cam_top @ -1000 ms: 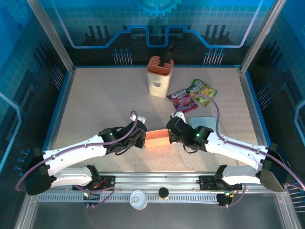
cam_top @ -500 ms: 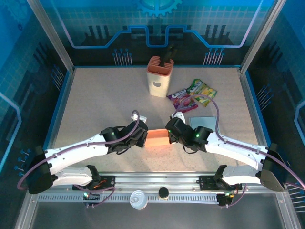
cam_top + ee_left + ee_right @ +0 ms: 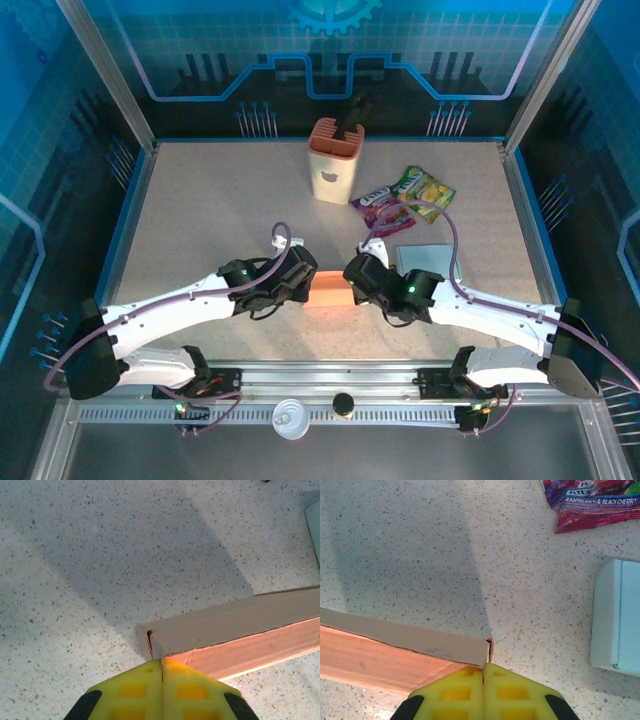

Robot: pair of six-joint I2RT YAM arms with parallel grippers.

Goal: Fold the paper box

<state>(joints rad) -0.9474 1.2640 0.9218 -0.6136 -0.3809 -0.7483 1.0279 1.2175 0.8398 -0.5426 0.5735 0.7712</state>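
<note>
Obs: left claw (image 3: 300, 277) closed, yellow pads (image 3: 132, 690) pressed together, tips against the left end of the orange-brown partly folded cardboard box (image 3: 328, 292). The box is over the speckled beige surface (image 3: 200, 220), near centre, between the two arms. The right claw (image 3: 352, 277) is likewise closed, tips at the box's right end.

Judgement: the shut tips are set at both ends of the box to work the end flaps. Unclear: whether a thin flap edge is nipped between either pair of pads.

Each wrist view cuts off the box's far end. A pale teal flat carton (image 3: 617, 617) lies to the right, apart.
</note>
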